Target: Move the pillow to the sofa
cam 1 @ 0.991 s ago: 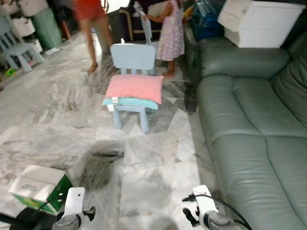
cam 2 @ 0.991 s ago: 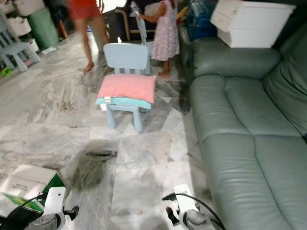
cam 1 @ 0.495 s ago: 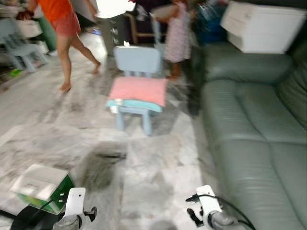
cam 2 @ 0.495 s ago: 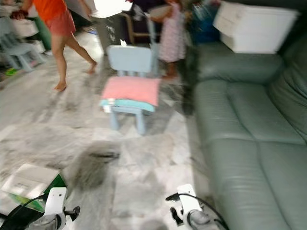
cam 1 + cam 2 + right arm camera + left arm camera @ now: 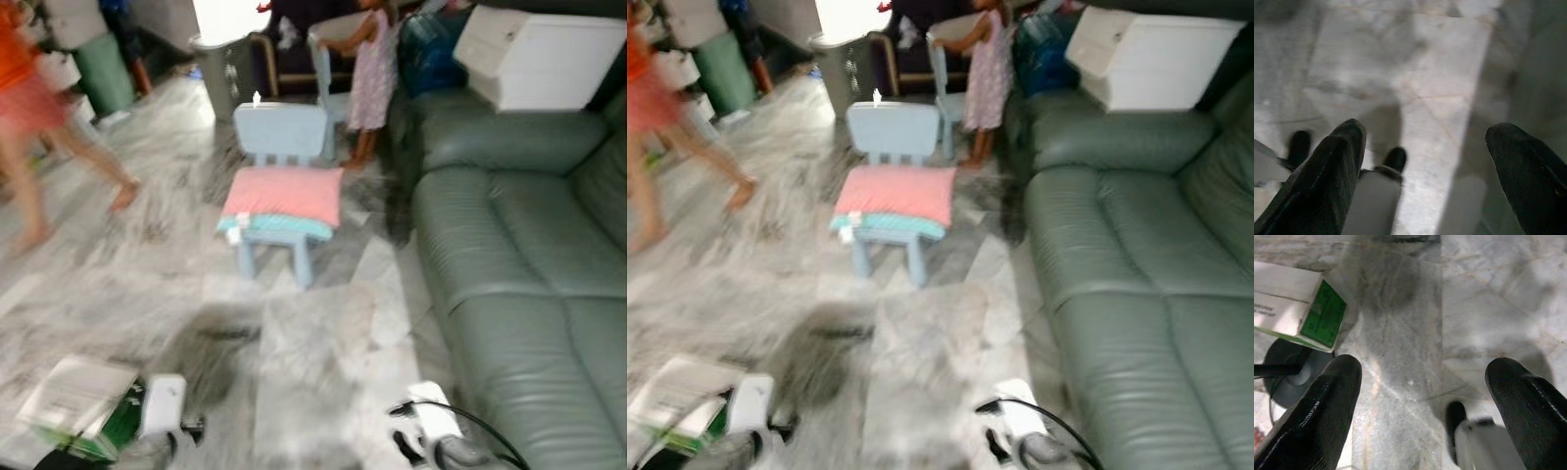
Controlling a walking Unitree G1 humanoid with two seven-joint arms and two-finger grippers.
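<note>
Person, far left: a blurred figure (image 5: 39, 127) in orange and red, barefoot on the marble floor (image 5: 323, 333).
Box: white-and-green carton (image 5: 78, 401) on the floor at the robot's left, beside a dark round base (image 5: 1290, 374) seen in the left wrist view.
Left gripper: (image 5: 1425, 406) hangs well above the floor, fingers (image 5: 1317, 416) spread wide apart, holding nothing.
Bin: grey slatted bin (image 5: 217, 69) standing at the back of the room.
Chair: small pale-blue child's chair (image 5: 279, 132) standing on the floor, ahead of the robot and well apart from both grippers.
Pillow: pink pillow (image 5: 284, 193) lying flat on the chair seat, on top of a teal cushion (image 5: 274, 227) whose edge shows beneath it.
Second person: small figure in a patterned dress (image 5: 370, 64) standing behind the chair, hands on another pale chair.
Right gripper: (image 5: 1425, 166) well above the floor beside the sofa front, fingers (image 5: 1332, 171) spread wide, empty.
Sofa: grey-green leather sofa (image 5: 529, 284) along the right, near the chair but not touching it.
Storage box: white box (image 5: 539, 54) resting on the sofa's far armrest.
</note>
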